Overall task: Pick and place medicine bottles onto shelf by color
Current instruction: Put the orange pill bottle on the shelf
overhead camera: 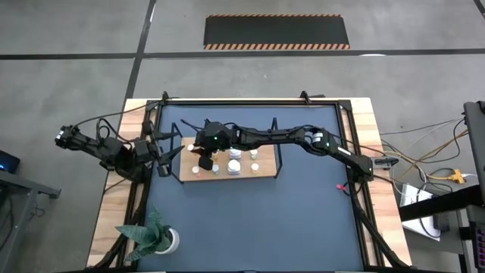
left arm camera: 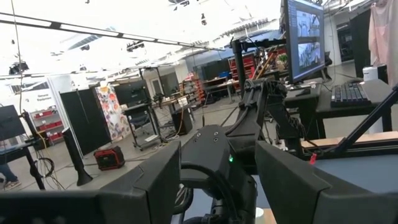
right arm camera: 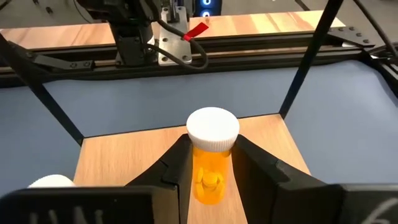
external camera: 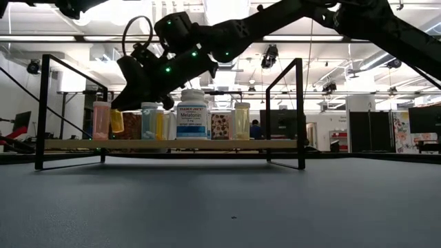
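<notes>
The wooden shelf (overhead camera: 265,168) with black frame ends stands mid-table. Several medicine bottles stand on its board, among them a pink one (external camera: 101,120) and a big white-labelled one (external camera: 192,114). My right gripper (right arm camera: 211,186) reaches over the shelf's left end and is shut on an orange bottle with a white cap (right arm camera: 212,127). The low view shows that bottle (external camera: 117,121) beside the pink one. My left gripper (overhead camera: 165,155) waits at the table's left edge, raised and open, with nothing between its fingers (left arm camera: 155,180). My right gripper pinches the orange bottle's clear body (right arm camera: 210,163), just under the white cap, between its two fingers. The fingers slant down from the table's right side. The bottle hangs a little tilted, its bottom (external camera: 118,131) just clear of the shelf board.
The shelf's black frame posts (external camera: 44,110) rise beside the held bottle. A white pot with a green plant (overhead camera: 155,239) stands at the table's near left corner. Dark blue tabletop (overhead camera: 250,227) lies open in front of the shelf.
</notes>
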### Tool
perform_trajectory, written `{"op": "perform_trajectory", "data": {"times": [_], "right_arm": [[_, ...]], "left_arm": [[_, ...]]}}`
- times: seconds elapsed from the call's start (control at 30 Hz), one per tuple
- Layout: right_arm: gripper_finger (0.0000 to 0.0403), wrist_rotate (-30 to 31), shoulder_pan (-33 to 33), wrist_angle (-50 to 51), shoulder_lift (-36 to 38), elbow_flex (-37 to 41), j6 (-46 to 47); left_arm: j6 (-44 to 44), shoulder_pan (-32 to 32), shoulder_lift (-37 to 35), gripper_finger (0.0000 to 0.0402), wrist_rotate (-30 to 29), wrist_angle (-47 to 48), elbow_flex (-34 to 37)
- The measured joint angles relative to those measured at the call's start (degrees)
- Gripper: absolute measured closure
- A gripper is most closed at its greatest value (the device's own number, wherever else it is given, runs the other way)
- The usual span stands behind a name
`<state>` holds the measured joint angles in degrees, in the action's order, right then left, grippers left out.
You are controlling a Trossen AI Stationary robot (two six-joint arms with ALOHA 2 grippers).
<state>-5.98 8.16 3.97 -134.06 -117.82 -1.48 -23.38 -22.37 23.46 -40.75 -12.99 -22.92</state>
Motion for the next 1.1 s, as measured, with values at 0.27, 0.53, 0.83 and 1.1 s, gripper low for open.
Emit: {"op": "perform_trajectory", "data": {"times": [0.27,0.53,0.83,1.1], "right_arm": [[0.0296,-0.3,-0.1,0.5,0.0,0.2,-2.2],[0.0304,-0.3,-0.3,0.6,0.0,0.2,-2.3],[0.0282,0.0,-0.3,1.9,0.0,0.2,-4.1],[0.0253,0.0,-0.3,1.9,0.0,0.2,-4.1]], "left_arm": [[0.0,0.0,0.0,0.0212,0.0,0.0,0.0],[0.0,0.0,0.0,0.0212,0.0,0.0,0.0],[0.0,0.0,0.0,0.0212,0.0,0.0,0.0],[0.0,0.0,0.0,0.0212,0.0,0.0,0.0]]}}
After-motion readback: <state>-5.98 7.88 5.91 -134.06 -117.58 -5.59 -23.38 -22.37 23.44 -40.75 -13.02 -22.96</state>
